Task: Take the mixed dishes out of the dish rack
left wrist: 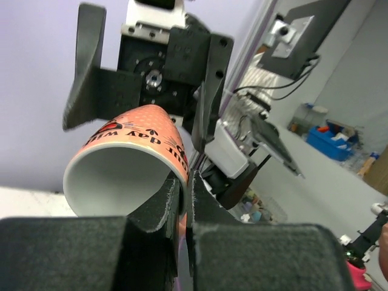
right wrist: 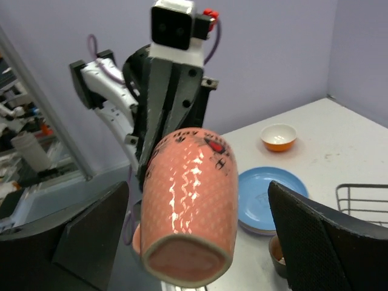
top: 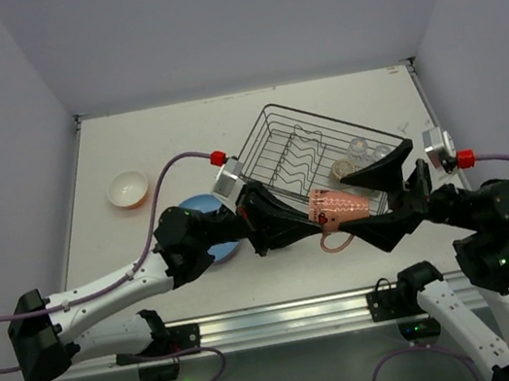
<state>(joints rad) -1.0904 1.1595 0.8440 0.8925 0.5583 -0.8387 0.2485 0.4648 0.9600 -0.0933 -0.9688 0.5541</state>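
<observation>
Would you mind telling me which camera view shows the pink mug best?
The right wrist view: the pink mug fills the centre, its whole side and base visible. The left wrist view shows its rim, white inside and part of its printed side; the top view shows it small.

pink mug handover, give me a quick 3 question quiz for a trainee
1. True or false: the right gripper is clamped on the pink mug.
2. Which part of the mug does the left gripper pinch? A) the handle B) the wall at the rim C) the base
3. In the top view, which dish sits to the left of the blue plate?

Key
1. False: its fingers stand wide on either side of the mug, clear of it.
2. B
3. The orange bowl.
</observation>
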